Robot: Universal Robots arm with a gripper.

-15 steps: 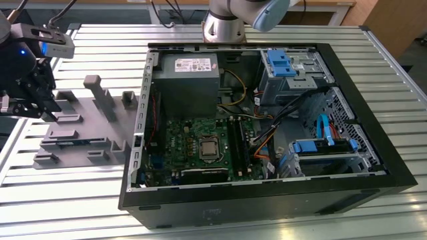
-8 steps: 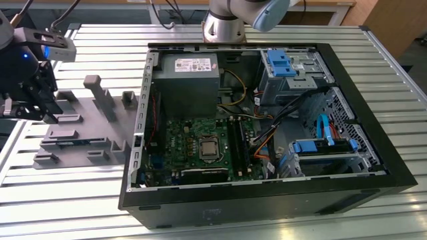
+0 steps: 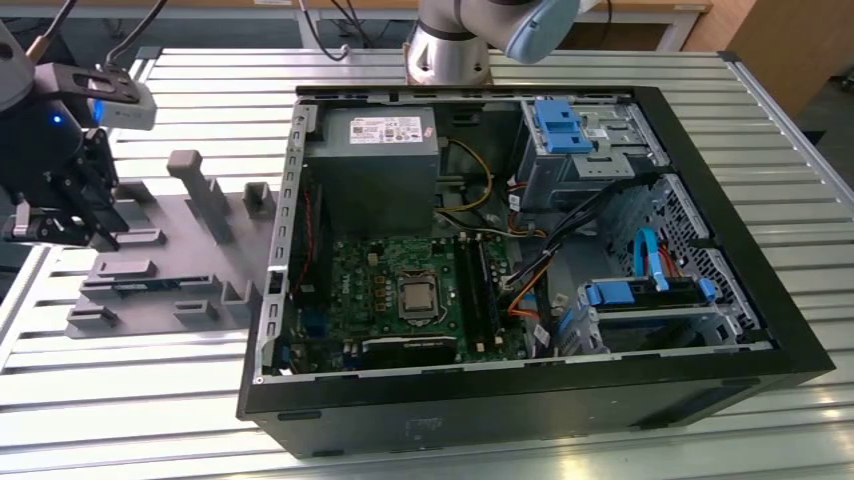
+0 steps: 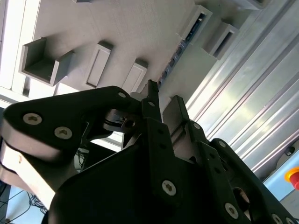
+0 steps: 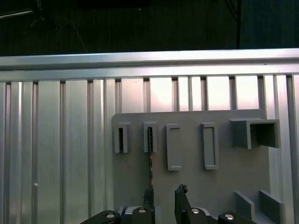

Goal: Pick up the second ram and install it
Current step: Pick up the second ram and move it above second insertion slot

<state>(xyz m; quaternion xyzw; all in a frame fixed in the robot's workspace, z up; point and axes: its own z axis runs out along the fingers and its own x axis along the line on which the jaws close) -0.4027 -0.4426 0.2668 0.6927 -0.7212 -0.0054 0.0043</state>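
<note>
Tool spread, nothing pinched between the fingers. The second ram is directly below the tool, standing on edge in the slotted posts of the grey tray. In the first wrist view its top edge lines up with one finger rather than the middle of the gap. Looks untouched so far. Tray lies on the slatted table. Open PC case with motherboard is well off to the tool's side. Handling guess: light, stiff, thin, fragile. Grip across the flat faces near mid-length, clear of the posts, modest squeeze. Smooth faces could slip.
</note>
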